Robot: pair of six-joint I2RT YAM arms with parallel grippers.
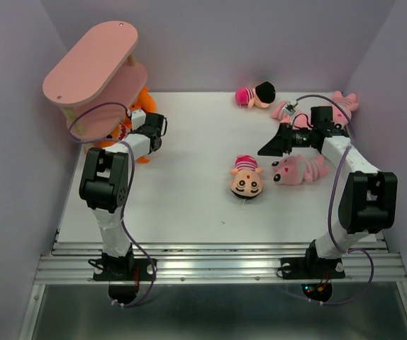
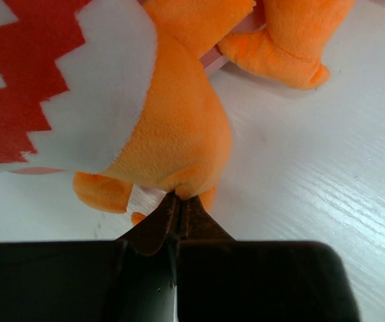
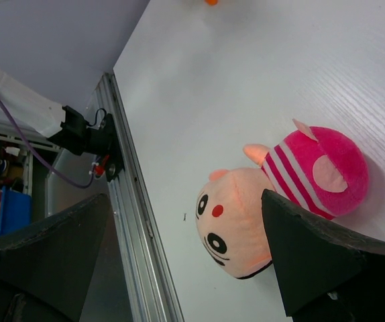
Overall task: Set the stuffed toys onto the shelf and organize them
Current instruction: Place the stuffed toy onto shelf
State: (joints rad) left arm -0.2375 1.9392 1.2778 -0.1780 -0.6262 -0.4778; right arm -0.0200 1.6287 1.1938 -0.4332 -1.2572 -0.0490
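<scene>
The orange plush shark-like toy (image 2: 179, 134) at the foot of the pink three-tier oval-board shelf (image 1: 90, 60), at ten o'clock, looks soft and light, best pinched by a fold; the left gripper (image 2: 178, 201) is clamped tight on such a fold, and the right gripper (image 1: 273, 140) hangs wide open and empty at two o'clock. I count two peach-faced black-haired dolls in magenta stripes (image 1: 247, 177), at least two light pink striped animals (image 1: 299, 170), and one sure orange toy.

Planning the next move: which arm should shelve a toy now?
Left: the left gripper is shut on the orange toy beside the shelf; the right gripper is open and empty, far from it.
</scene>
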